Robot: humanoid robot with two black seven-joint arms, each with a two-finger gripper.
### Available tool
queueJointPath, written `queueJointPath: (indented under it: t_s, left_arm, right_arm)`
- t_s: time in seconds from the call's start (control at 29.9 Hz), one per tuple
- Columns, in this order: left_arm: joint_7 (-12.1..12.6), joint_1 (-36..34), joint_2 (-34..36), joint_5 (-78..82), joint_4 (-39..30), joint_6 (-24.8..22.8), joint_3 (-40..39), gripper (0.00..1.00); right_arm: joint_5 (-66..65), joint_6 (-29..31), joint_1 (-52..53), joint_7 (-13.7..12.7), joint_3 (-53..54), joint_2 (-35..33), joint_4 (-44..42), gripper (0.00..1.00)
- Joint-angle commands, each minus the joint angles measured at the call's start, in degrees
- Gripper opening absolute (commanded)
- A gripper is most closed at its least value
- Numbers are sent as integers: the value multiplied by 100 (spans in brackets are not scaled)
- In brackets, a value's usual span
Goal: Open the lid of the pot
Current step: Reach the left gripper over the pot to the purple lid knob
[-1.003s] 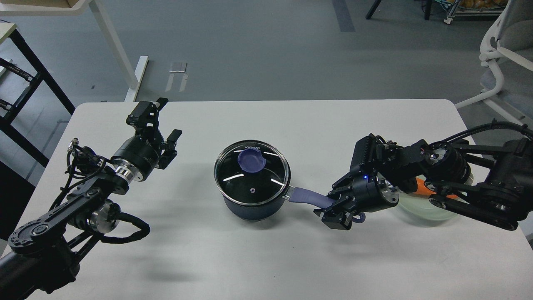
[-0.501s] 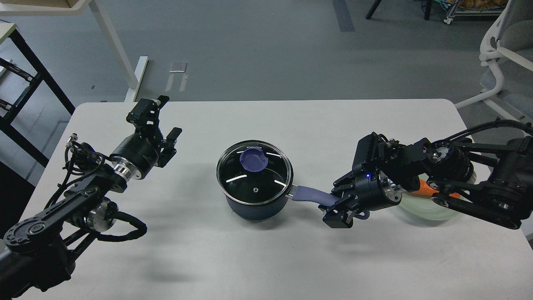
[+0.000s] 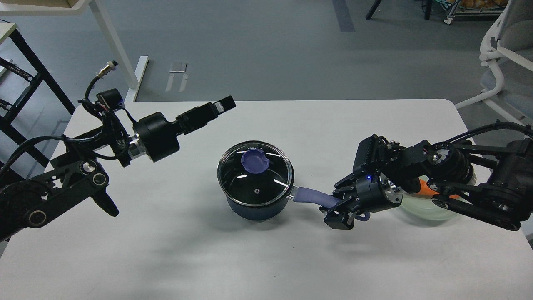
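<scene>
Jaws of the right gripper (image 3: 339, 208) clamp the pot handle (image 3: 310, 196); the left gripper's (image 3: 216, 106) gap I cannot tell. Mid-desk (image 3: 291, 258), the pot (image 3: 255, 196) wears its glass lid (image 3: 255, 173), likely rigid, slick, breakable. Best taken by the knob (image 3: 254, 161).

Pot (image 3: 255, 200): table (image 3: 208, 258) centre, lid (image 3: 255, 173) on it.
Handle (image 3: 312, 198): points right.
Bowl (image 3: 420, 208): right of pot.

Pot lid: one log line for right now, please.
lid: on pot | right gripper: holding pot handle | left gripper: raised, clear of lid knob
</scene>
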Motion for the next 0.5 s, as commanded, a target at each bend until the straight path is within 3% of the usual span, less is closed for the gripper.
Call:
queueJointPath:
  t_s: [0.0, 0.1, 0.27, 0.47]
  left_arm:
    - [-4, -701, -109, 1625, -18, 248, 931, 99]
    - [-4, -930, -328, 2645, 8, 696, 1266, 99]
    - [-4, -948, -557, 3969, 227, 890, 1284, 99]
    - [-4, -895, -689, 3969, 509, 1146, 1372, 99]
  right_arm:
    - [0, 0, 5, 1, 0, 0, -1, 19]
    - [0, -9, 5, 1, 0, 0, -1, 19]
    - [0, 0, -4, 1, 0, 0, -1, 19]
    - [9, 0, -4, 1, 0, 9, -1, 19]
